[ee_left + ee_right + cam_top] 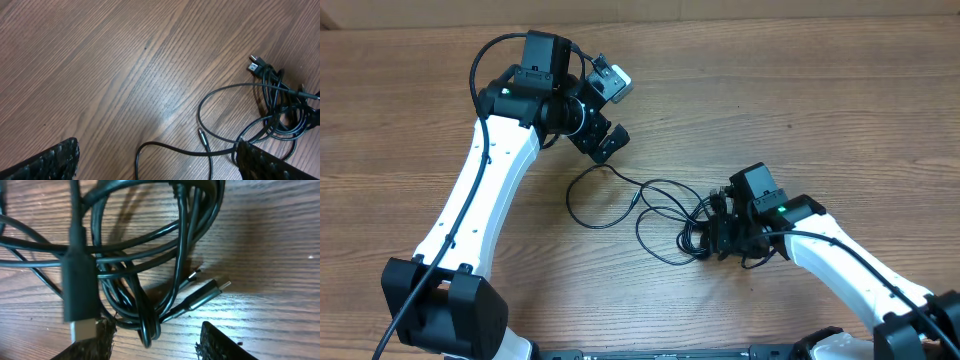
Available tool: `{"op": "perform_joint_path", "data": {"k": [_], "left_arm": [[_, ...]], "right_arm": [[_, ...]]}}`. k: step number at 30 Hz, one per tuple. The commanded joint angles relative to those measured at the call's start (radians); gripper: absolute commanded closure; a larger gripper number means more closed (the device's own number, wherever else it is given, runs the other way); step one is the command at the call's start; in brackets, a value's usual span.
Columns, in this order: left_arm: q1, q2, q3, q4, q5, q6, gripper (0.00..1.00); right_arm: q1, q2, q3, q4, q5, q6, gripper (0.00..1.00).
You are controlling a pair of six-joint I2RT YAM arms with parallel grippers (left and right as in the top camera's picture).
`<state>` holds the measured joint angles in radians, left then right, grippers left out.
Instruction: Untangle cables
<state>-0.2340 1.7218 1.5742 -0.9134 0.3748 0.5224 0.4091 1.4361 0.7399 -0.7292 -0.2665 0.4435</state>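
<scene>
The cables (655,212) are thin black cords lying on the wooden table, with loose loops at the left and a tight knot (695,238) at the right. My left gripper (603,141) is open above the leftmost loop. In the left wrist view one strand (175,148) runs between its spread fingers (157,165), with a small plug (202,136) nearby and the knot (277,107) at the right. My right gripper (708,236) is open at the knot. In the right wrist view the bundled loops (145,280) hang between its fingers (155,342), with a USB plug (80,297) and a silvery-tipped plug (207,292).
The wooden table (800,110) carries only the cables. The white left arm (490,180) stretches in from the lower left and the right arm (850,265) from the lower right. A pale wall edge runs along the far side (720,8).
</scene>
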Motion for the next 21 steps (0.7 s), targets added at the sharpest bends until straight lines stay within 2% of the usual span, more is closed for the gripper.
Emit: {"op": "perform_joint_path", "data": {"k": [1, 9, 14, 21], "left_arm": [[-0.002, 0.008, 0.005, -0.002, 0.017, -0.014, 0.0], [-0.002, 0.008, 0.005, -0.002, 0.017, -0.014, 0.0], [-0.002, 0.008, 0.005, -0.002, 0.017, -0.014, 0.0], [-0.002, 0.008, 0.005, -0.002, 0.017, -0.014, 0.0]], "right_arm": [[0.021, 0.013, 0.0, 0.008, -0.016, -0.03, 0.46], [0.076, 0.016, -0.001, 0.081, 0.03, -0.032, 0.46], [0.076, 0.047, -0.001, 0.112, 0.048, -0.032, 0.55], [0.076, 0.128, -0.001, 0.123, 0.048, -0.033, 0.56]]}}
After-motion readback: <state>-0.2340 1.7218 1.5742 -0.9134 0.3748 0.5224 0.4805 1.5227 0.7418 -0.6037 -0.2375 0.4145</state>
